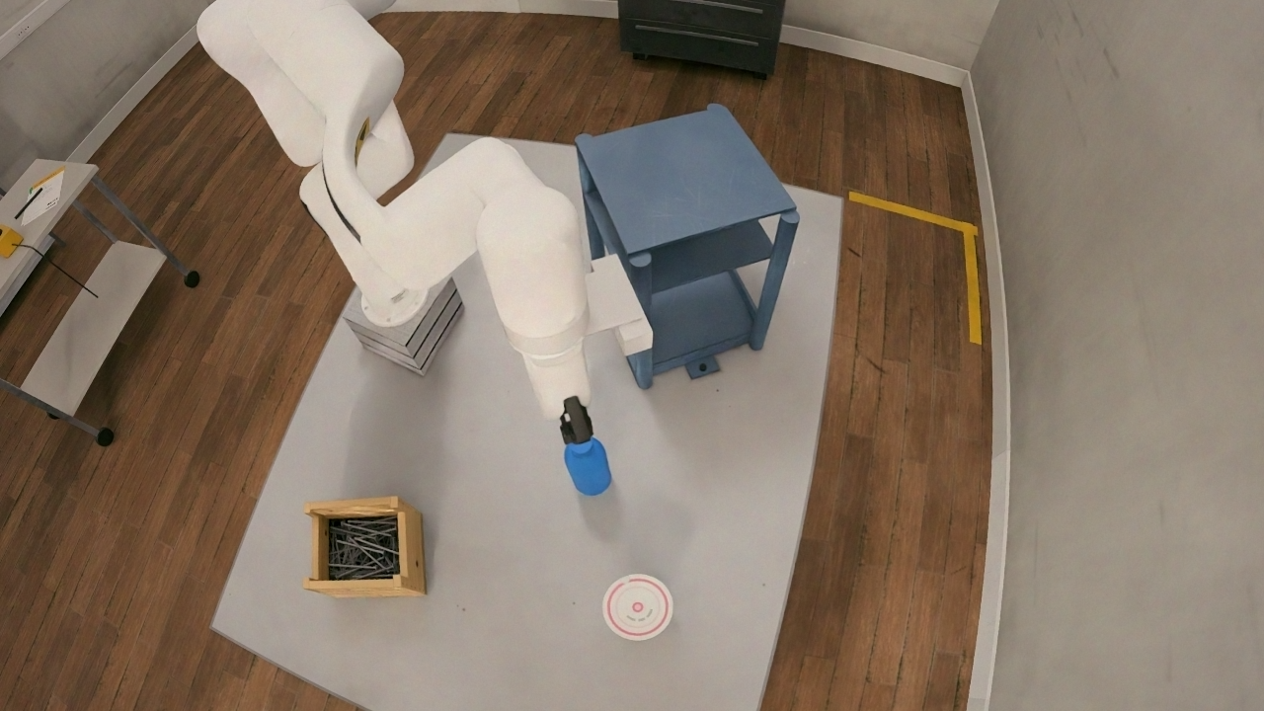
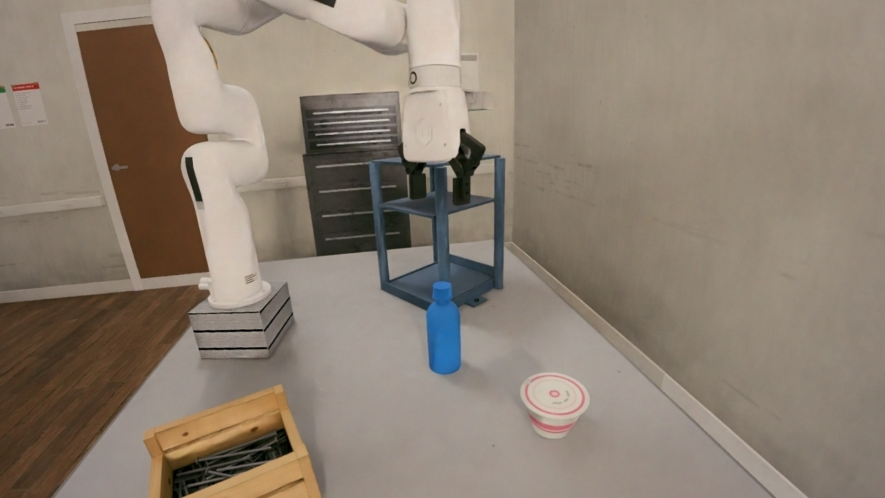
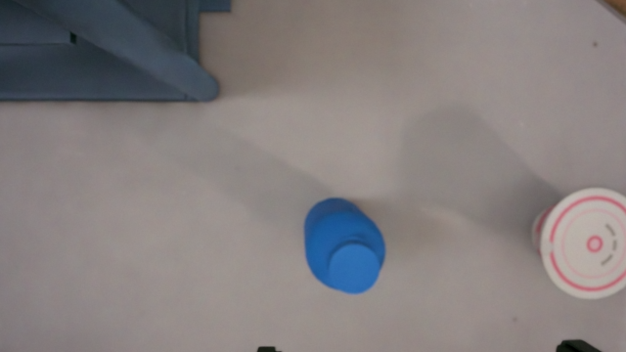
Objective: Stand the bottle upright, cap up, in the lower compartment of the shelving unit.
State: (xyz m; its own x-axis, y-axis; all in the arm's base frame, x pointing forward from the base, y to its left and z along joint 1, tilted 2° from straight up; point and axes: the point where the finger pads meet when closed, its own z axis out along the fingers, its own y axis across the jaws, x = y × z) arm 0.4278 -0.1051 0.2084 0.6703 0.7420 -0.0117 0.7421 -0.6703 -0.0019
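Observation:
A blue bottle (image 2: 442, 335) stands upright, cap up, on the grey mat in front of the blue shelving unit (image 2: 438, 229). It also shows in the overhead view (image 1: 588, 465) and in the wrist view (image 3: 344, 244). My gripper (image 2: 440, 183) is open and empty, pointing straight down, well above the bottle. In the overhead view the gripper (image 1: 574, 422) sits just over the bottle's top. The lower compartment (image 2: 440, 281) of the shelving unit holds nothing. Only the fingertips show at the bottom edge of the wrist view.
A white cup with pink rings (image 2: 554, 402) stands right of the bottle. A wooden crate of nails (image 2: 229, 447) sits at the front left. The arm's base block (image 2: 241, 321) is left of the shelving unit. A wall runs along the right side.

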